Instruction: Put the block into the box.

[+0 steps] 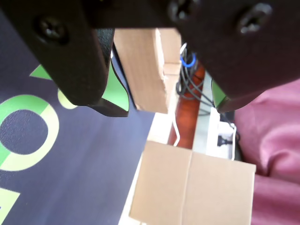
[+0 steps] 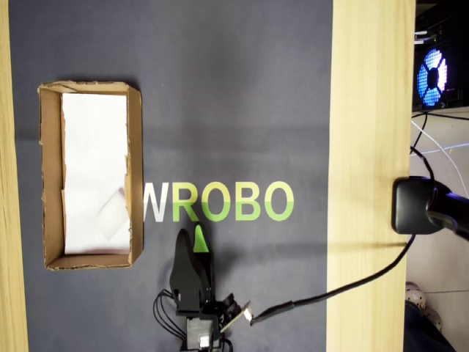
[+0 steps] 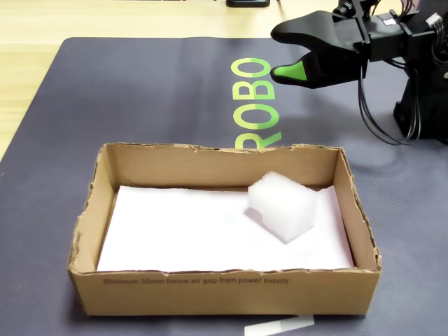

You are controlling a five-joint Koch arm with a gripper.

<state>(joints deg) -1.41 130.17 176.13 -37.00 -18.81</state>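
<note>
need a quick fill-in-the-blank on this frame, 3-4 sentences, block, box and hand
1. The block lies inside the ____.
2. Under the block, the box is lined with white ____.
3. The hand holds ____; it is away from the box, over the dark mat.
4. In the overhead view, the green letters on the mat spell ____.

Missing words: box; paper; nothing; ROBO

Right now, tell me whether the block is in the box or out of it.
In. The block rests on the white paper lining inside the box, near one end wall; the gripper is away from it, over the mat.
</note>
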